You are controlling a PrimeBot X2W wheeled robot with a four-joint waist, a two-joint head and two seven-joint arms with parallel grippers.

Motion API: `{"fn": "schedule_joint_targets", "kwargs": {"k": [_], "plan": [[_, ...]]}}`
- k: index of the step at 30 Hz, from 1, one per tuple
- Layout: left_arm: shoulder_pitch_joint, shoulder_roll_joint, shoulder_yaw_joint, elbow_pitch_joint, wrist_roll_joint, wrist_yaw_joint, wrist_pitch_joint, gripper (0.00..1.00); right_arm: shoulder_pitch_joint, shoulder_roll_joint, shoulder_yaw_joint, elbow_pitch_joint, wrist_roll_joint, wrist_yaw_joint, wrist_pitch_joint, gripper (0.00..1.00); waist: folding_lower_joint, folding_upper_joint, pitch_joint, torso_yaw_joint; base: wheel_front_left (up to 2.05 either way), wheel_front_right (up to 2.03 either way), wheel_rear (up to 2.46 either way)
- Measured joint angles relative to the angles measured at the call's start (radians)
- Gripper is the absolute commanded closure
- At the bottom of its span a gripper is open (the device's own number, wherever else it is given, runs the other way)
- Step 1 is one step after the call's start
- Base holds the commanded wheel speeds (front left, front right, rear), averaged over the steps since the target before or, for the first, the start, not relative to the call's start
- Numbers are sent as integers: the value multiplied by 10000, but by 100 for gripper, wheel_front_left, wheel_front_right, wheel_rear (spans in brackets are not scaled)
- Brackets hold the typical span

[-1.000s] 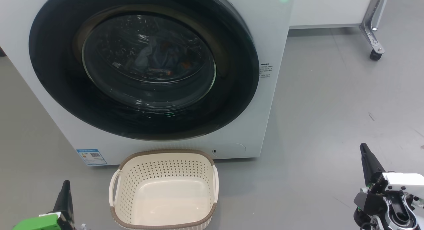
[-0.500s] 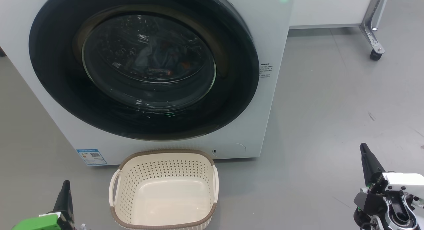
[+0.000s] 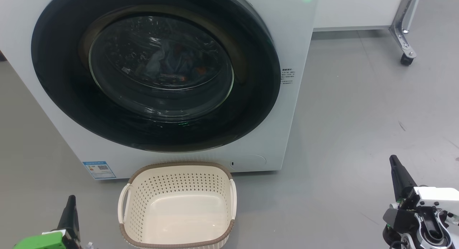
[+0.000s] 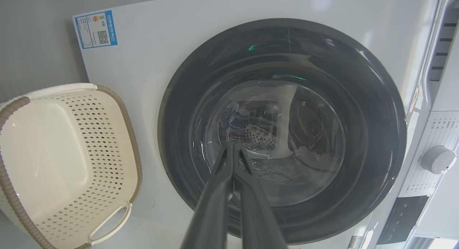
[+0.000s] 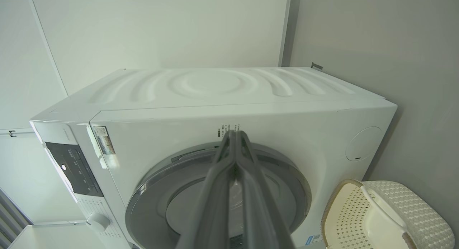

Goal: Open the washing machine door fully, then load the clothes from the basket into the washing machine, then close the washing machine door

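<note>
Well, from the head view, the washing machine takes up everything from 9 to 1 o'clock. The washing machine door sits shut against its white front. Behind the glass, the clothes lie inside as a pale blue heap with orange flecks. The basket stands on the floor at 6 o'clock, just beside the machine's lower edge, its cream bottom bare. Open grey floor runs from 2 to 5 o'clock, with a metal leg on a castor at 1 o'clock. The left hand hangs at 7 o'clock and the right hand at 4 o'clock, both apart from the basket and the door. A blue label with a QR square sits at the machine's lower corner, and a block of small print lies right of the door. Both are too fine to read.

From the left wrist view, the left hand's two fingers are pressed together on nothing, pointing at the door glass. The basket lies at 9 o'clock, the label at 11, and a white dial at 3.

From the right wrist view, the right hand is likewise closed and empty, aimed at the door's edge. A dark control panel sits at 8 o'clock, the basket at 4, and a plain pale wall stands behind.
</note>
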Motion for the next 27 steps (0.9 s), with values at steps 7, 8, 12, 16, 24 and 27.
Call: {"fn": "schedule_joint_targets", "kwargs": {"k": [7,8,12,16,24,27], "plan": [[0,-2,2,0,0,0,0,100,-1,10,-2,0,0,-2,0,100,0,0,0,0,0,0,0],[0,-2,2,0,0,0,0,100,-1,12,-2,0,0,0,0,100,0,0,0,0,0,0,0],[0,-2,2,0,0,0,2,100,-1,15,-2,2,0,0,2,100,0,0,0,0,0,0,0],[0,-2,4,0,0,0,0,100,-1,15,-2,2,0,-2,2,100,0,0,0,0,0,0,0],[-1,-2,4,2,0,0,2,100,-1,17,-4,2,0,0,42,100,0,0,0,0,0,0,0],[-1,-2,6,2,0,0,2,100,-1,17,-6,2,0,0,42,100,0,0,0,0,0,0,0]]}}
